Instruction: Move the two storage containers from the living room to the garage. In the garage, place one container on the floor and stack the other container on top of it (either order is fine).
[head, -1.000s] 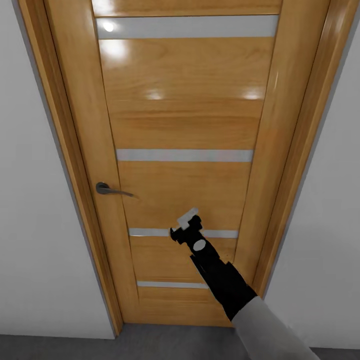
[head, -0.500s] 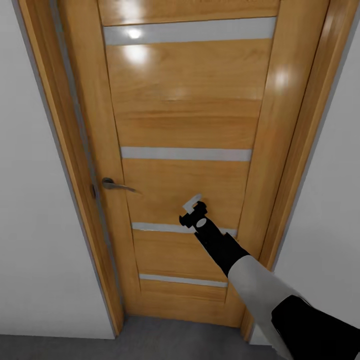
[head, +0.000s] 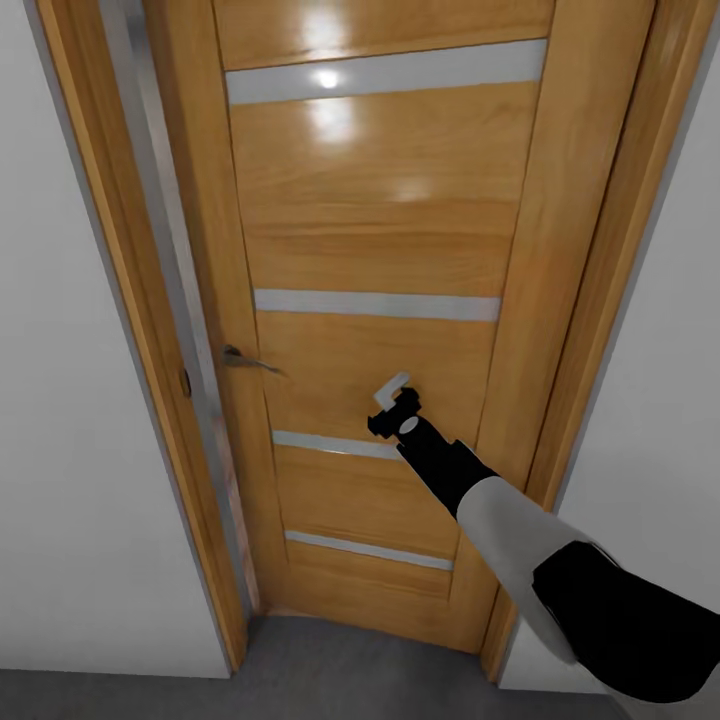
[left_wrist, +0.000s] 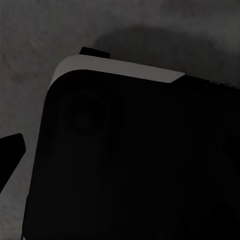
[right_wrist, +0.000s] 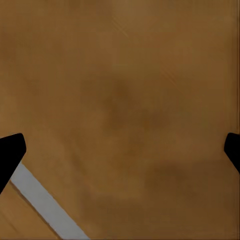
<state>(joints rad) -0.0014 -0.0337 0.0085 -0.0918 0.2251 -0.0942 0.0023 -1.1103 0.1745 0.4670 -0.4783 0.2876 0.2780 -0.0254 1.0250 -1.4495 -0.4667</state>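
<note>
Right gripper (head: 392, 392), fingers spread wide, against a wooden door (head: 380, 240) with grey stripes; lever handle (head: 243, 358) at nine o'clock.

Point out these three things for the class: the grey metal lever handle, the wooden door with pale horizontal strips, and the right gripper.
grey metal lever handle (head: 243, 359): head view, on the lever's bar.
wooden door (head: 380, 235): head view, on its upper wood panel.
right gripper (head: 392, 392): head view, at its pale fingertips against the door.
</note>
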